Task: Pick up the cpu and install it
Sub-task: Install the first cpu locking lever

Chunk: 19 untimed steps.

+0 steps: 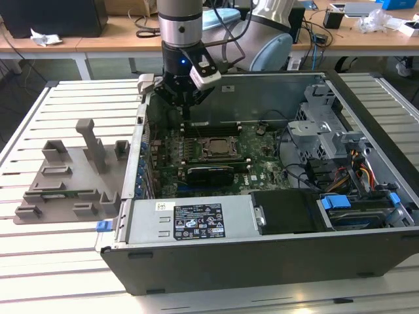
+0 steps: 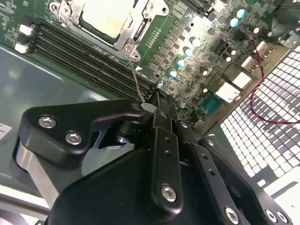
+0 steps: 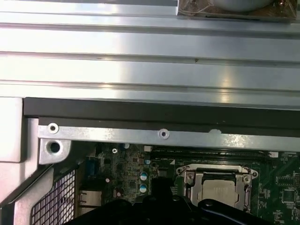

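Exterior view, left to right. Grey tray with upright blocks sits on the slatted surface, just beside the open PC case; nothing loose can be made out in it. Inside the case: green motherboard, with the socket frame near its middle and the cpu seated in it, pale top showing. Drive bays and a bundle of coloured cables fill the exterior view's right end. A silver-grey block with a black label lies along the near wall; the print is too small to read.

End effector hangs over the board's far edge, just behind the socket and apart from the cpu.

Second wrist view: fingers pressed together, nothing between them; memory slots lie between them and the cpu.

First wrist view: case rim, with the cpu inside its frame.
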Each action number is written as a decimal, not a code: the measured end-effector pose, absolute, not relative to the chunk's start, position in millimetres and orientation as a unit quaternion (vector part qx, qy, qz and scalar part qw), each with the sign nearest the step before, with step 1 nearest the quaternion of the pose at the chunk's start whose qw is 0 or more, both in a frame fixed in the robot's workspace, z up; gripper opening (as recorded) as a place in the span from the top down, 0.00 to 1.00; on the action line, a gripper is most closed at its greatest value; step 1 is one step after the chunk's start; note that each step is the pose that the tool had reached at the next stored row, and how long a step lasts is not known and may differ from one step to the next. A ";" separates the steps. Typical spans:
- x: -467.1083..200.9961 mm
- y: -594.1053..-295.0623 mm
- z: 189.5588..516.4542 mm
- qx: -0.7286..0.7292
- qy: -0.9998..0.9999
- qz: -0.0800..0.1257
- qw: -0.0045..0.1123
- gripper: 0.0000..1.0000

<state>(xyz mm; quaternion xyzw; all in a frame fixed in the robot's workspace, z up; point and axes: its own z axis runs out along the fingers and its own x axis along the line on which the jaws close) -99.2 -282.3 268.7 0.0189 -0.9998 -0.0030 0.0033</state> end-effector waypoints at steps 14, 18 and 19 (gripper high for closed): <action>-71.0 -278.9 265.6 0.020 -1.000 -0.003 0.003 0.89; -59.6 -279.0 265.0 0.020 -1.000 -0.003 0.004 0.89; -58.0 -279.0 265.0 0.020 -1.000 -0.003 0.004 0.89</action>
